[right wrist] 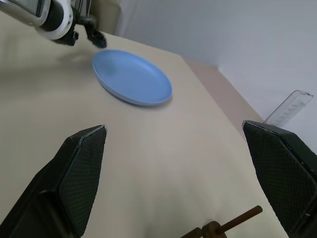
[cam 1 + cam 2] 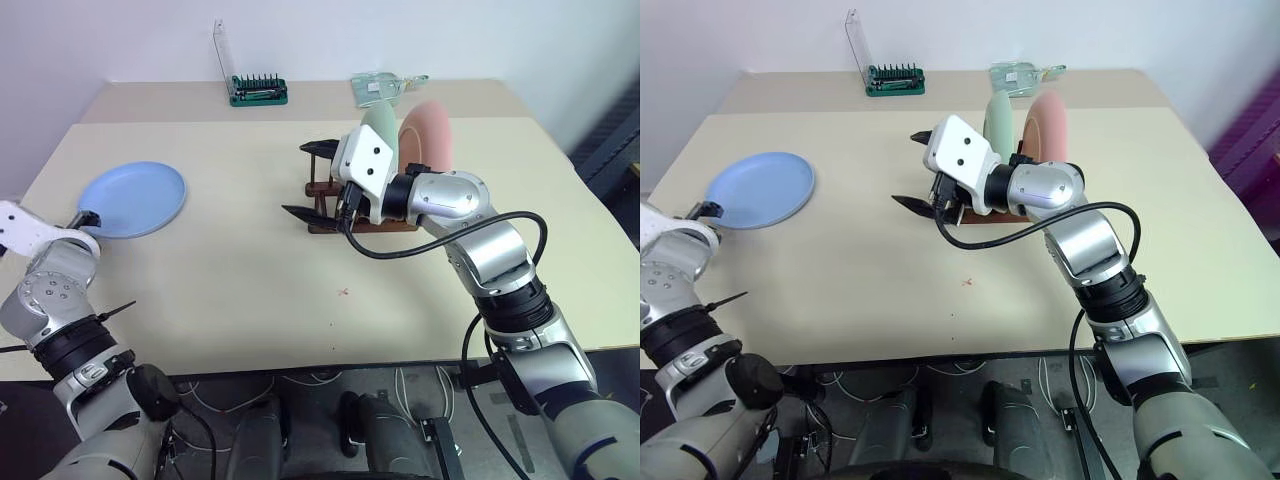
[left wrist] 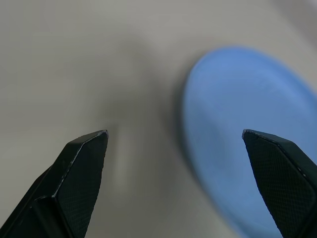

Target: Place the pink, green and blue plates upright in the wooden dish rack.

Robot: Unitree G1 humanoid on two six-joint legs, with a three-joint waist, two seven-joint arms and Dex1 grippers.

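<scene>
I see the blue plate (image 2: 132, 199) lying flat on the worktop (image 2: 250, 280), far over on my left. My left gripper (image 3: 173, 144) hangs just at its near rim with jaws spread wide and nothing between them; one finger sits over the plate, the other over bare worktop. My right gripper (image 2: 312, 180) is also released and empty, jaws apart, just in front of the wooden dish rack (image 2: 325, 222). The green plate (image 2: 382, 125) and pink plate (image 2: 430, 138) stand upright in the rack.
</scene>
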